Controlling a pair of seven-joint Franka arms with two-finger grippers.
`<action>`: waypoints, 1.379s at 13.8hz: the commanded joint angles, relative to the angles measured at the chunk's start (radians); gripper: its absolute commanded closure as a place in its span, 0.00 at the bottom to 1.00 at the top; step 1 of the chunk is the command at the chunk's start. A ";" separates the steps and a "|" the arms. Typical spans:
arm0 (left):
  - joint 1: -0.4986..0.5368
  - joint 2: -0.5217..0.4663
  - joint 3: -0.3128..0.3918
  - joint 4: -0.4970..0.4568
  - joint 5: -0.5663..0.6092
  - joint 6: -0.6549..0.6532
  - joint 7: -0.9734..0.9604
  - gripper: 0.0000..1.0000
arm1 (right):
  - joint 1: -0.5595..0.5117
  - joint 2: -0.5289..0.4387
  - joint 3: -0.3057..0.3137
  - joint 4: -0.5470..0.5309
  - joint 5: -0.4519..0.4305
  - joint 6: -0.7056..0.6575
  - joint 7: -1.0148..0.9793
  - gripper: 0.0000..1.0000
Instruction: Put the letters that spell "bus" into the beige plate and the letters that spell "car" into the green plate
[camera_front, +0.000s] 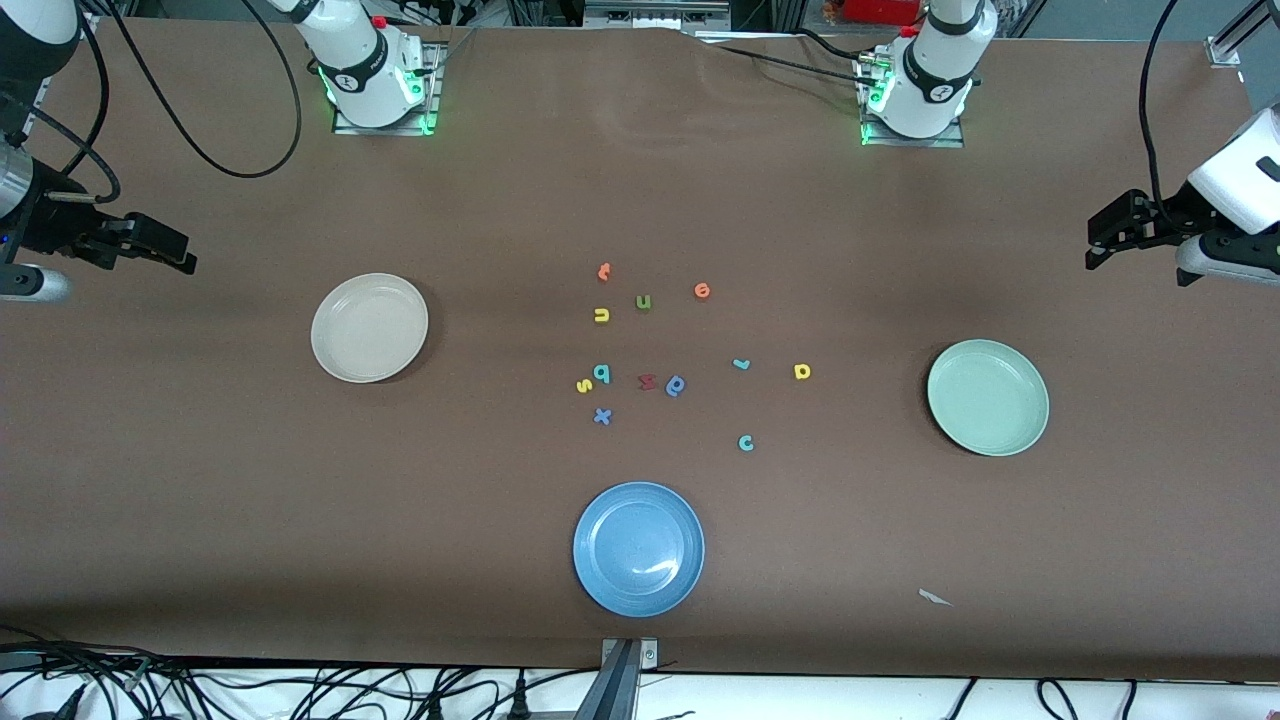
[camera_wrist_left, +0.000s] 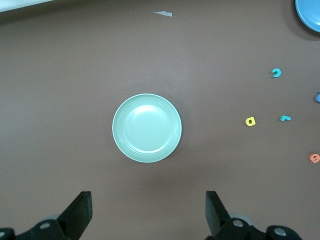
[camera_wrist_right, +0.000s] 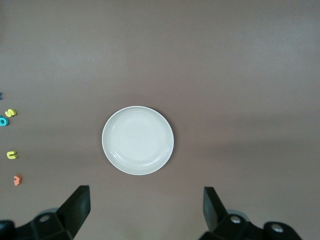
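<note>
The left gripper (camera_wrist_left: 147, 215) hangs in the air at the left arm's end of the table, its two black fingers (camera_wrist_left: 80, 212) spread wide with nothing between them; the left wrist view looks down on the round shallow pale mint-green plate (camera_wrist_left: 146, 128), which holds nothing. The right gripper (camera_wrist_right: 145, 212) hangs at the right arm's end, its fingers (camera_wrist_right: 77, 207) likewise spread and holding nothing, and the right wrist view looks down on the round shallow cream-beige plate (camera_wrist_right: 137, 140), also bare.

All the small foam letters lie loose on the brown table (camera_front: 200, 480) between the two plates. The teal b (camera_front: 601, 373) and the yellow s (camera_front: 584, 385) lie just beside each other, with the yellow u (camera_front: 601, 315) farther from the front camera. Toward the green plate lie the yellow a (camera_front: 801, 371), the small teal hook-shaped r (camera_front: 741, 364) and, nearer the camera, the teal c (camera_front: 745, 443).

Among them sit an olive-green letter (camera_front: 643, 302), two orange letters (camera_front: 603, 271), a dark red letter (camera_front: 647, 381), a darker blue round letter (camera_front: 676, 385) and a blue x (camera_front: 602, 416). A round blue plate (camera_front: 638, 549) rests nearest the camera.
</note>
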 joint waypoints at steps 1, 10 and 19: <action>0.005 -0.007 0.000 0.008 -0.012 -0.014 0.024 0.00 | -0.001 0.024 0.006 0.027 -0.008 -0.013 0.001 0.00; 0.005 -0.007 0.000 0.008 -0.012 -0.014 0.024 0.00 | -0.001 0.024 0.006 0.020 -0.014 -0.036 0.001 0.00; 0.005 -0.009 0.000 0.005 -0.012 -0.014 0.024 0.00 | -0.001 0.036 0.006 0.021 -0.022 -0.038 -0.006 0.00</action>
